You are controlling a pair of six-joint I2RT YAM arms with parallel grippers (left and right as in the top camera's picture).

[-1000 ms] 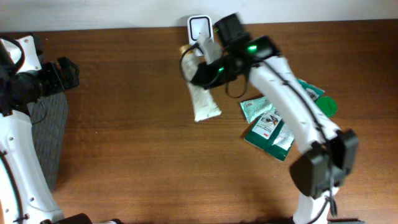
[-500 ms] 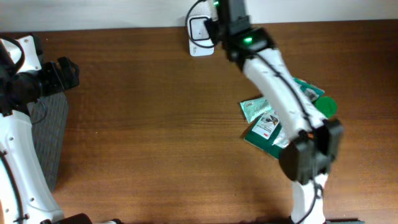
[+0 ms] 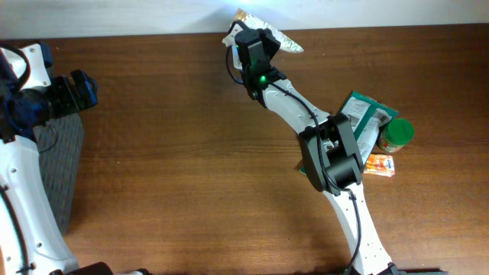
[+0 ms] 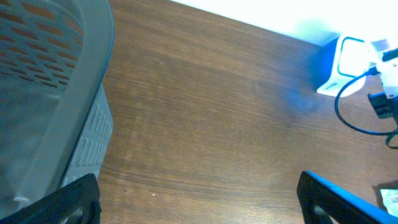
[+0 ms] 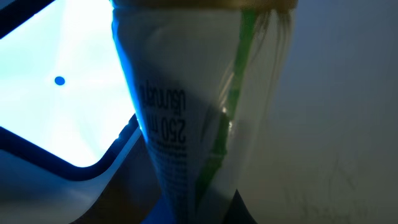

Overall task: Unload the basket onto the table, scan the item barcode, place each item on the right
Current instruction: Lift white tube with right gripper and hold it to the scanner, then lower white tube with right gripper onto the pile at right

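Right pincer [image 3: 256, 40] pinching the pouch [image 5: 186, 124] at the scanner [image 5: 56, 93] — scan looks underway!
Printed face sits just beside the scanner's lit window; no confirmed read shows, so that's left. Left pincer [image 3: 82, 88] hangs spread, well apart from the scanner.

One print can be read. On the white pouch [image 5: 186, 124], in the right wrist view, dark upside-down characters give "250" followed by what looks like an "m". The rest of that line bends away round the film, and the smaller line beside it is too blurred to make out. The lit scanner window [image 5: 56, 93] carries a single blue dot. From overhead, the green packets [image 3: 367, 114] and the orange packet [image 3: 380, 165] on the counter [image 3: 168, 168] bear print too small to read.
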